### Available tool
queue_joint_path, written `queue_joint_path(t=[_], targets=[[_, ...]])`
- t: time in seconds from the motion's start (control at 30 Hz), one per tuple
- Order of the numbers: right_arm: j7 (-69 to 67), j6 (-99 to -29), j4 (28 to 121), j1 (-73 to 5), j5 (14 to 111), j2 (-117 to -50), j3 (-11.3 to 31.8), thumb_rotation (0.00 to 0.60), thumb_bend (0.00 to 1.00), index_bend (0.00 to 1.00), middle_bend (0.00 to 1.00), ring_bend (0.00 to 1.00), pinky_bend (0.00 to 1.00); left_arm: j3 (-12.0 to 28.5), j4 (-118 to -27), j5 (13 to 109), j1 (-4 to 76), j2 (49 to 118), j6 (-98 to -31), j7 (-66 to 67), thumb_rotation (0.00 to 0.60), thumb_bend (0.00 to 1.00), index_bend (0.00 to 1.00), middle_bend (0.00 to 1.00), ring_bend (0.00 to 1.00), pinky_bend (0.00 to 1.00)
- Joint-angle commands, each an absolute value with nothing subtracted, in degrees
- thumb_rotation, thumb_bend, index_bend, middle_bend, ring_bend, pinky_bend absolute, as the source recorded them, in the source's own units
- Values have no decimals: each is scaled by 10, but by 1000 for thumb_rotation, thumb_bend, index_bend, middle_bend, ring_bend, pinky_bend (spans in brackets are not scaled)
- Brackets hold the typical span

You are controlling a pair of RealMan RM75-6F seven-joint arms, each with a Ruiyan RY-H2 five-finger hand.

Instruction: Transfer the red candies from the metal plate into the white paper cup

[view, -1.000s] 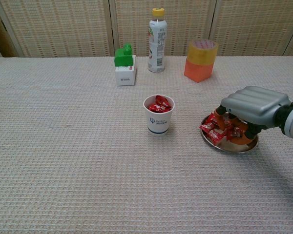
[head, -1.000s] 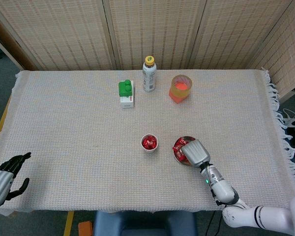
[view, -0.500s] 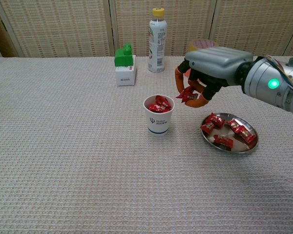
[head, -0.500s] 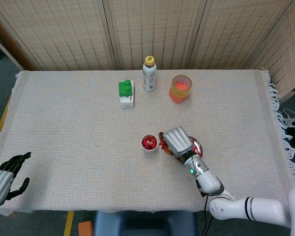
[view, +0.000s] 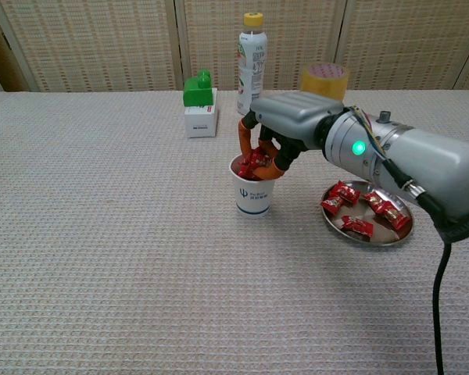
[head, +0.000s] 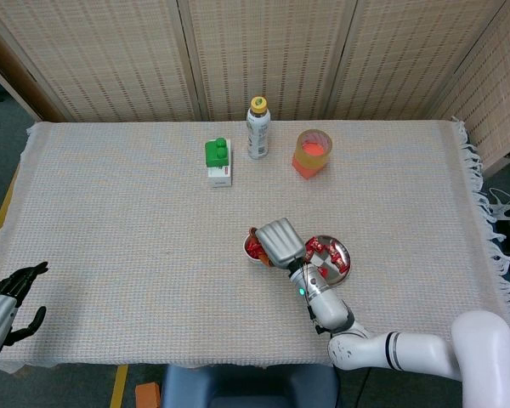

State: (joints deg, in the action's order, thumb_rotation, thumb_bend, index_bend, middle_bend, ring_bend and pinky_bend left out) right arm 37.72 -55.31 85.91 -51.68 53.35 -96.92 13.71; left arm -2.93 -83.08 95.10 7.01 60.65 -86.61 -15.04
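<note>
Overhead, right hand (head: 278,241) hovering over white paper cup (head: 253,248) mid-table, toward near edge; round metal plate (head: 341,256) just beside, holding red wrapped candies (head: 317,249). Left hand (head: 2,302) idling at near-left corner, fingers spread, grasping nothing.

Chest view: right hand (view: 275,133) pinching candy (view: 258,162) at cup (view: 252,191) mouth. Candies (view: 364,212) on plate (view: 334,223) likely light, slippery-wrapped; pinching across wrapper middle seems best.
</note>
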Motion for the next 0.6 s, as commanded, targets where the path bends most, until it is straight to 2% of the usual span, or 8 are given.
queue_joint_path(t=[0.03,0.23,0.47,0.5,0.6], targets=[[380,-550,859,-521,530,-969,136,600,286,344,802,828,1000,-29,-830,952,69,606,-868,-151,600,470,0,153,128,266],[389,-553,864,-524,525,-964,130,600,283,140,802,815,1000,-30,-830,953,68,606,-870,-152,600,470,0,153,127,266],[399,-581,907,-511,538,-925,116,600,284,74,789,797,1000,-29,-829,953,69,607,-869,-150,600,470,0,153,127,266],[392,-590,920,-503,548,-914,113,600,282,60,769,787,1000,-29,-829,952,69,607,-868,-149,600,470,0,153,127,266],[362,-610,947,-481,577,-886,104,600,253,9,576,688,997,-28,-830,951,69,609,-867,-146,600,469,0,153,127,267]])
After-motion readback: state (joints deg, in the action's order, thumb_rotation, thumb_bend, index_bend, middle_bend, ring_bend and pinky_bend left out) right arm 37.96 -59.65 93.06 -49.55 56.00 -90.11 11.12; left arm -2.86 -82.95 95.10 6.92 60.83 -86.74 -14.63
